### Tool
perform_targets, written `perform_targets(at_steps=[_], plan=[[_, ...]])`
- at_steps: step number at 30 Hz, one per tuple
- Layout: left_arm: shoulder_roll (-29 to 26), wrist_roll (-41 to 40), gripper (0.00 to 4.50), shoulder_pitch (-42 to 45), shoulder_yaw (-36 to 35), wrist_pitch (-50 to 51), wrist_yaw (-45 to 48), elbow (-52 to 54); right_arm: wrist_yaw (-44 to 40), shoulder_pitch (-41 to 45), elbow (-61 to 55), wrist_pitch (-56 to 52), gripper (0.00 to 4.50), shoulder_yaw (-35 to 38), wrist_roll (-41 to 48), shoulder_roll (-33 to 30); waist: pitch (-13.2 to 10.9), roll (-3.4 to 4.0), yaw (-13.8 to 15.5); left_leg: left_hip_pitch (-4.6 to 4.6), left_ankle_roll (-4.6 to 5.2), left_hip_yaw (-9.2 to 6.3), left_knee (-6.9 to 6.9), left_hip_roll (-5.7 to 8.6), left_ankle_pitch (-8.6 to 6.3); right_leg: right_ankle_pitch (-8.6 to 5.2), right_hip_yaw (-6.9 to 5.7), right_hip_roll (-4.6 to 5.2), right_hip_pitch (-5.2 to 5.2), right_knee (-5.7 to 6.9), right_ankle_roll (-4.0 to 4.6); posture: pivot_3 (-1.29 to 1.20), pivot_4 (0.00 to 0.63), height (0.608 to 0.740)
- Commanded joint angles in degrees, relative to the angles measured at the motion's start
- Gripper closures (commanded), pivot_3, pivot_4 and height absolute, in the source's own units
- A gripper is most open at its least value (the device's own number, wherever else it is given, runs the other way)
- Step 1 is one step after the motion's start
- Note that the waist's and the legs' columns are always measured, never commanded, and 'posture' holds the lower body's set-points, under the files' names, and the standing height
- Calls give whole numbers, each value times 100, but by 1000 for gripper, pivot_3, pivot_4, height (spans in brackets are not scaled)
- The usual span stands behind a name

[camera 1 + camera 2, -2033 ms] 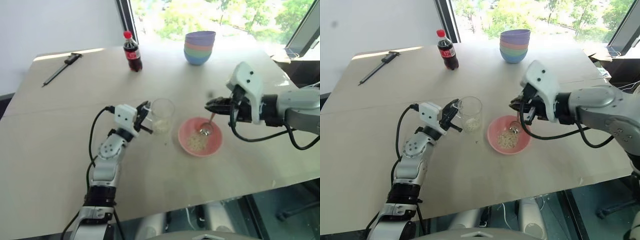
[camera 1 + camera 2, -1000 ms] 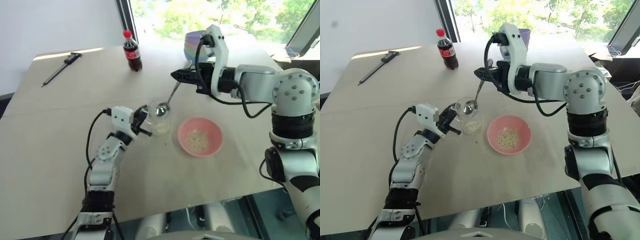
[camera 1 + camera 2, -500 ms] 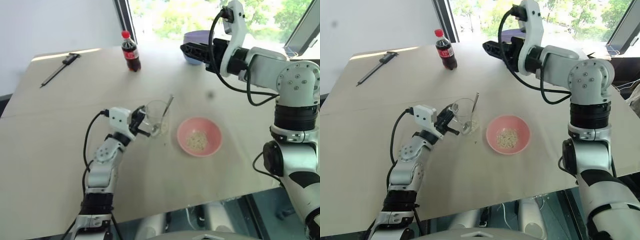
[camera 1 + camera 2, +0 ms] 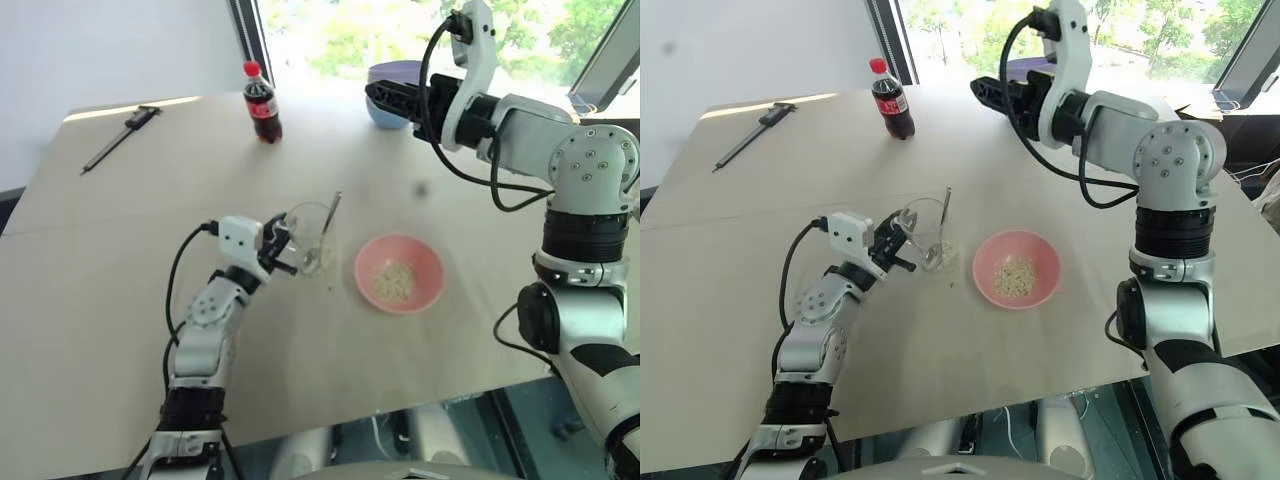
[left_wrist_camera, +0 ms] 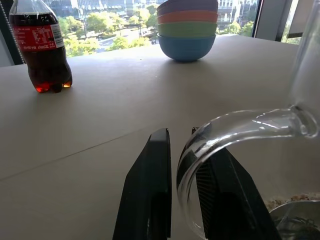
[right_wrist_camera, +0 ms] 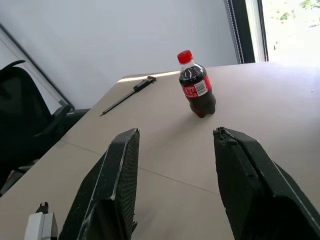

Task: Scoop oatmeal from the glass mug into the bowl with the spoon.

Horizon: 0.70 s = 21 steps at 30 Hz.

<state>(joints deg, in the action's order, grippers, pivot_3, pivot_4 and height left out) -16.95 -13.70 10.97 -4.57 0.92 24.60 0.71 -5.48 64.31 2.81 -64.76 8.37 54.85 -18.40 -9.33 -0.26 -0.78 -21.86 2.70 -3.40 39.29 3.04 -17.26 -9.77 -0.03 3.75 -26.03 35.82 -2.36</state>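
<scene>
1. Nearest me, my left gripper sits low at the small clear glass mug. Its two black fingers stand a narrow gap apart with the mug's curved glass handle running between them. Whether they actually press on it I cannot tell.
2. The slim silver metal spoon stands in the mug, its oval bowl down among the leftover pale beige oat flakes and its thin handle leaning up past the rim. No gripper is on it.
3. Just to the right of the mug, and not touching it, the shallow pink plastic bowl rests on the light wooden table with a loose heap of oatmeal in its middle.
4. Further out, my right gripper hangs high above the table's far part, fingers spread wide — nothing held.
5. Along the far edge are a small cola bottle with a red cap, a stack of pastel bowls, and at the far left corner a long dark caliper-like tool.
</scene>
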Motion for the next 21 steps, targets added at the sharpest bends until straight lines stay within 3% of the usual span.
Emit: perform_targets(at_steps=[1, 12, 21], plan=[[-52, -69, 3774, -89, -152, 3, -23, 296, -79, 121, -175, 28, 2146, 183, -18, 27, 0, 0, 0, 0, 0, 0, 0, 0, 0, 0, 0, 0, 0, 0, 0, 0, 150, 740], [-137, -142, 3774, -339, -137, 139, 77, 710, -288, 22, -304, -16, 2146, 264, -50, 33, 0, 1, 2, -1, 0, 0, 0, 0, 0, 0, -1, 1, 0, -1, 0, 0, 150, 740], [-286, -416, 3774, -952, -311, 377, 189, 1398, -788, -622, -618, 391, 2146, 288, -448, -455, -1, 1, 17, -2, 0, -2, -2, 1, 0, 0, -2, 5, 0, -4, 0, 0, 150, 740]])
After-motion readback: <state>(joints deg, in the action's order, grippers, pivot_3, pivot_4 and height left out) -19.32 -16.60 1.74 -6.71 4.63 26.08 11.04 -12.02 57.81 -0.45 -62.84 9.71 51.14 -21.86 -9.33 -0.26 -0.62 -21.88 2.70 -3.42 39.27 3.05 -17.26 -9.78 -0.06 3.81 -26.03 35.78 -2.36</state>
